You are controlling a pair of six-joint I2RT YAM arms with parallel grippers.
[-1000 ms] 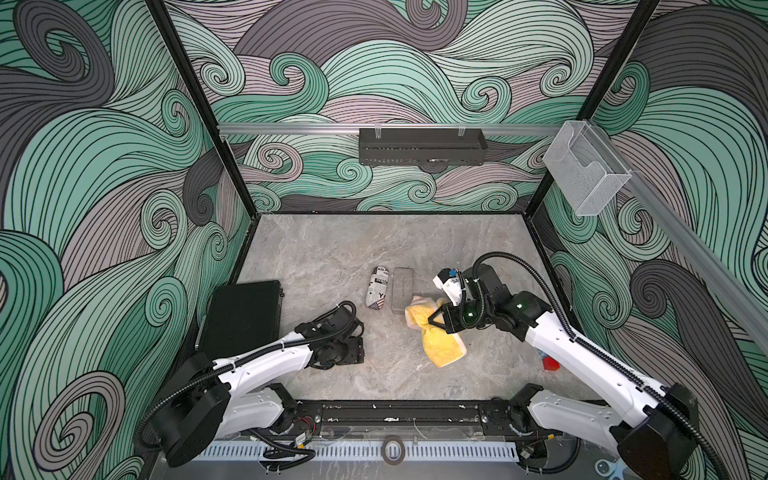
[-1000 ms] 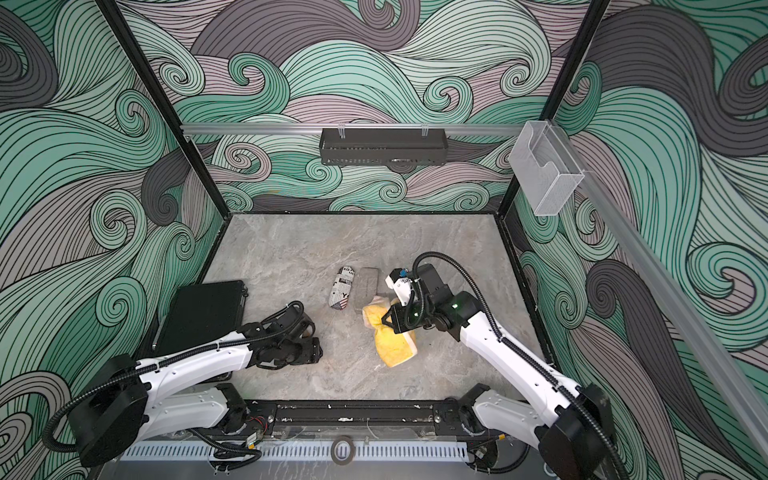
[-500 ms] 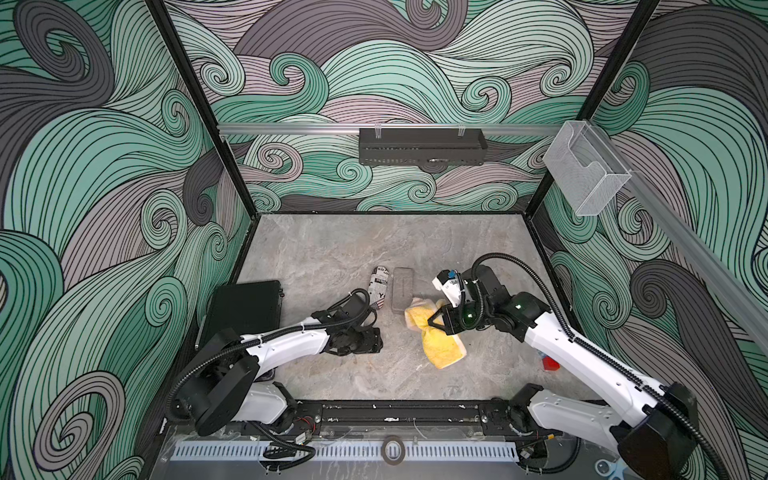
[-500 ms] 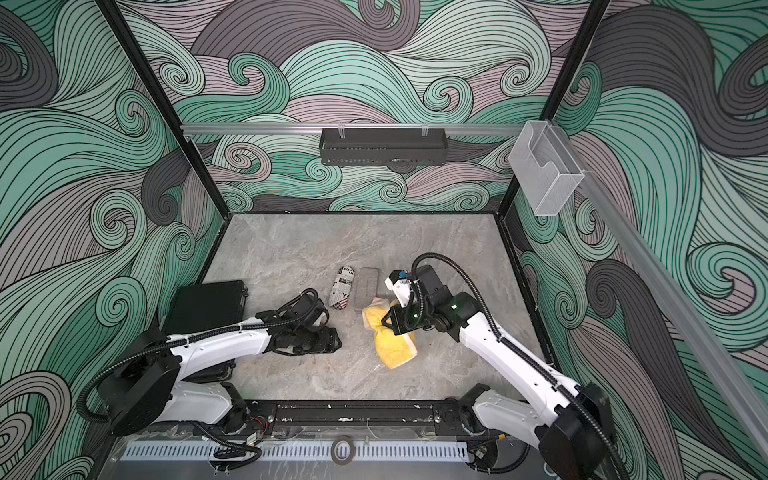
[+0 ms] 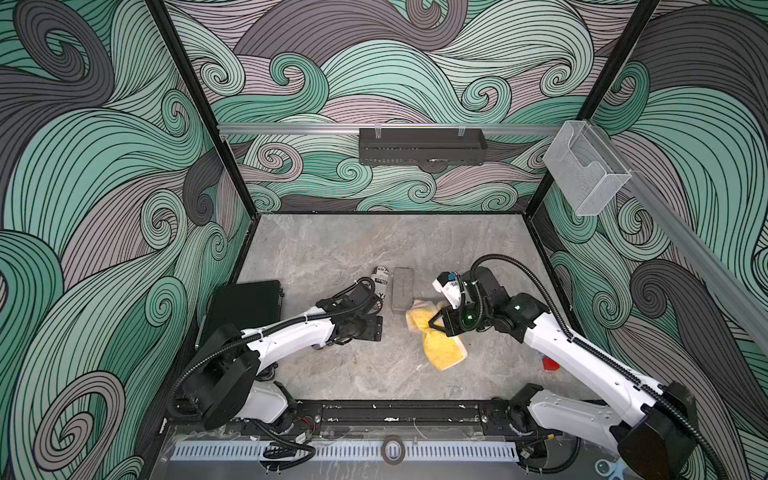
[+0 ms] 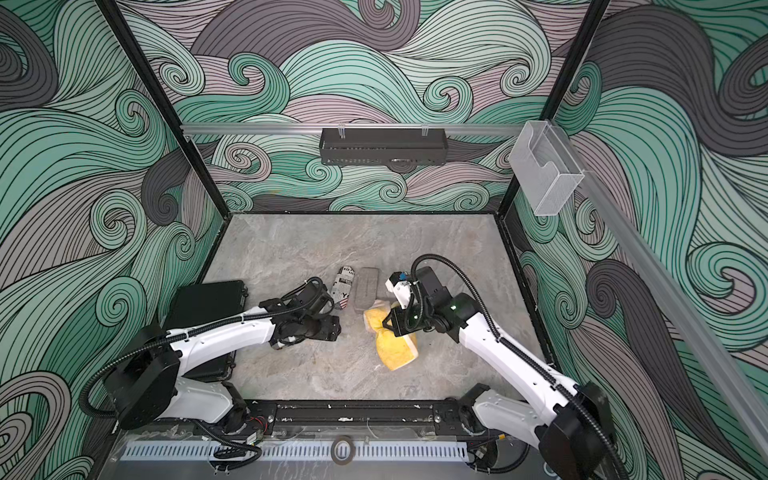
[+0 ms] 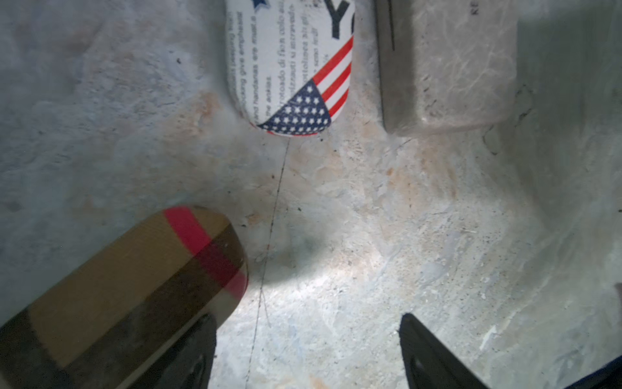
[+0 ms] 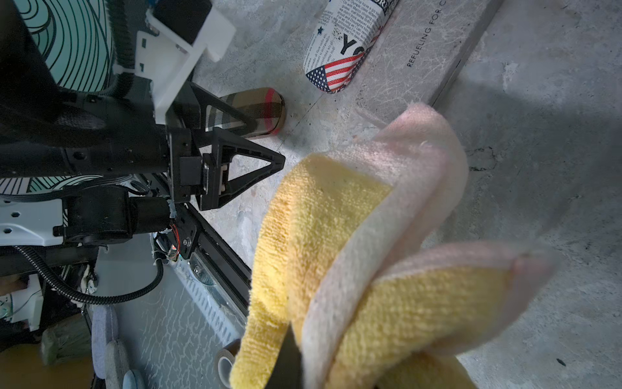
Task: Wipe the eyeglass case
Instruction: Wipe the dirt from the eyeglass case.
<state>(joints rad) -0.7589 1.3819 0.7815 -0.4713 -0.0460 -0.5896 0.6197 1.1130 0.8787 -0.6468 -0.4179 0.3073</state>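
Yellow cloth [image 5: 442, 353] is bunched in the right gripper [image 5: 436, 326], with the jaws pinched tight on it, in both top views. The cloth sits at 5 o'clock of the grey case [image 5: 404, 289], touching its near end or nearly so. That case lies about mid-table, with the flag case [image 5: 381, 279] just at its 9 o'clock. The left gripper [image 5: 376, 328] is at the grey case's 7 o'clock and hides a third case from up here.

Left wrist view: jaws spread wide, only bare table [image 7: 336, 219] between them. The plaid case [image 7: 134, 286] lies just beside one finger, outside the gap.

Right wrist view: same deal, the plaid case is tucked behind the left gripper's far finger, and the cloth fills the foreground.

Honestly can't tell which case is the one to wipe, though plaid is my guess. They all look like hard shells: light, stiff, rounded, not fragile. I'd bet one skids or rolls under a wipe. I'd clamp it across the short width near one end, leaving the top free for the cloth.
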